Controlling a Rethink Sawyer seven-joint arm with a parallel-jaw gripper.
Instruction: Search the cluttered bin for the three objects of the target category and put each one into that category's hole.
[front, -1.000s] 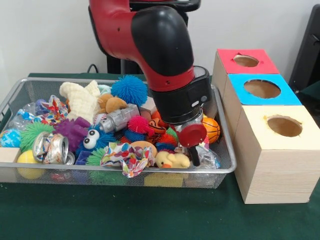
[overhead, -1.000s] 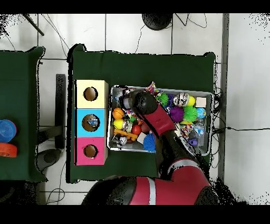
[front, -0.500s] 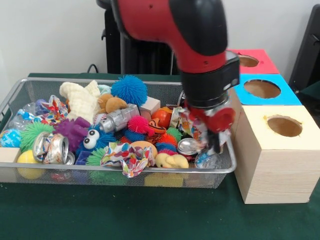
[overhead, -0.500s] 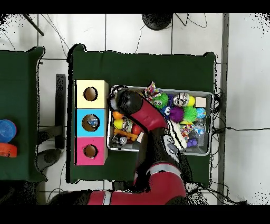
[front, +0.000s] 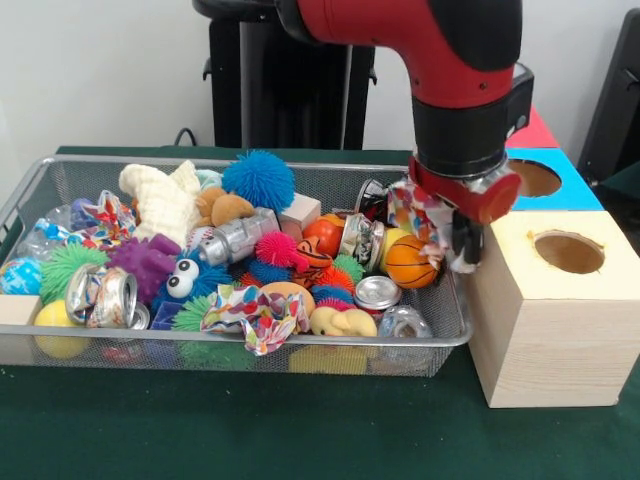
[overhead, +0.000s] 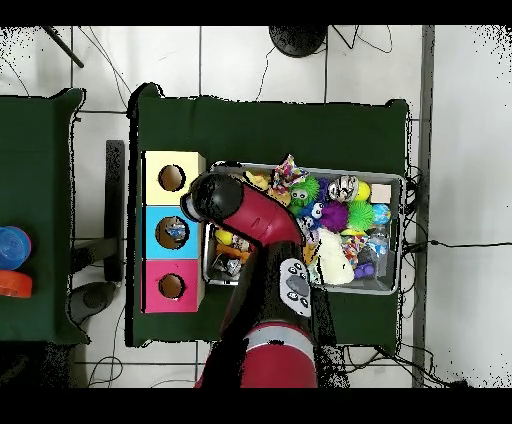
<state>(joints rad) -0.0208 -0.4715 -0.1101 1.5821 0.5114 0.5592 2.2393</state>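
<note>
Front view: a crumpled patterned wrapper (front: 432, 222) hangs pinched in the gripper (front: 455, 235), beside the bin (front: 240, 345) rim and the wooden box (front: 548, 300). Half a second ago the gripper was lower, over the bin's corner; it has since risen toward the boxes. Its fingers are only partly hidden behind the wrapper. Overhead, the arm (overhead: 250, 215) covers the wrapper.

claw (front: 455, 235) fingers partly hidden behind patterned wrapper (front: 432, 222), red box (front: 532, 130) mostly blocked by arm
</note>
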